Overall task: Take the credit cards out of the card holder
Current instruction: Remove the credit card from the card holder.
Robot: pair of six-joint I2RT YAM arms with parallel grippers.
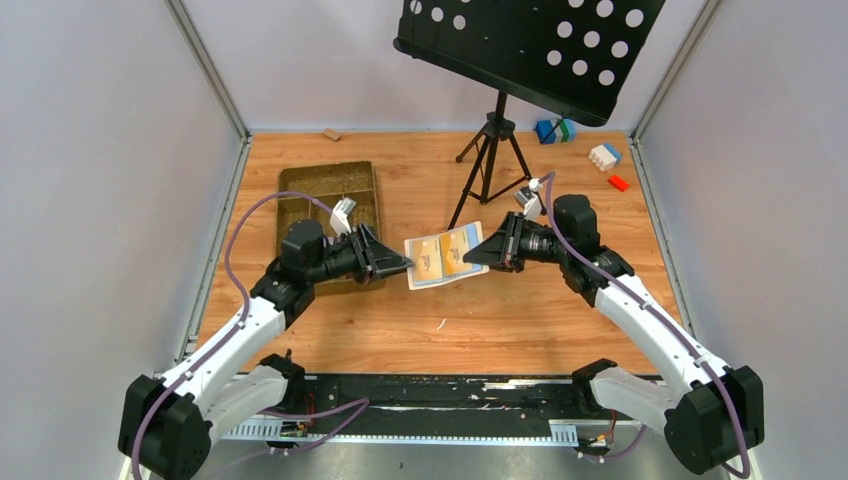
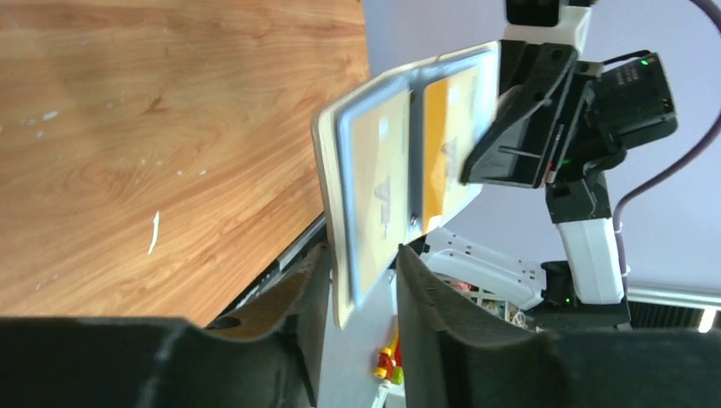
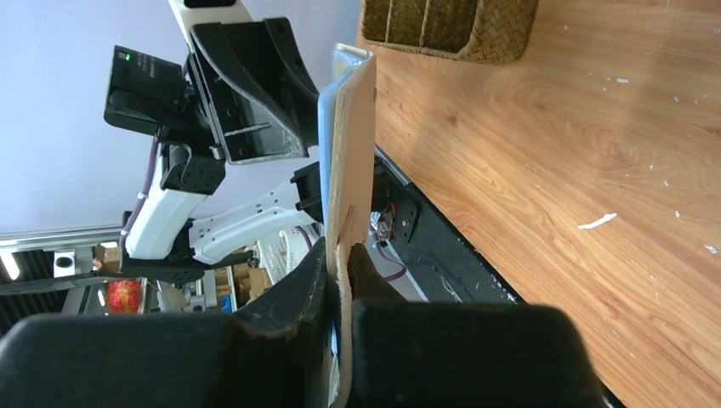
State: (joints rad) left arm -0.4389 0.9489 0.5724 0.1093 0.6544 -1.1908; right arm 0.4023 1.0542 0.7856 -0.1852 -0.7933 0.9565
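Right tool [image 1: 470, 257] pinches one edge of the open card holder [image 1: 441, 259] above the counter [image 1: 520, 320]. Left tool [image 1: 405, 266] stands slightly parted around the opposite edge, with orange cards [image 1: 460, 250] inside.

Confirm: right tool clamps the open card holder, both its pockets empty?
Not empty. The right tool does clamp the open card holder, but orange-yellow cards sit in both its pockets, as the left wrist view shows.

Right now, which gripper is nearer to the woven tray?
Left. The left gripper is just past the right side of the tray; the right gripper is farther right, on the other side of the open card holder.
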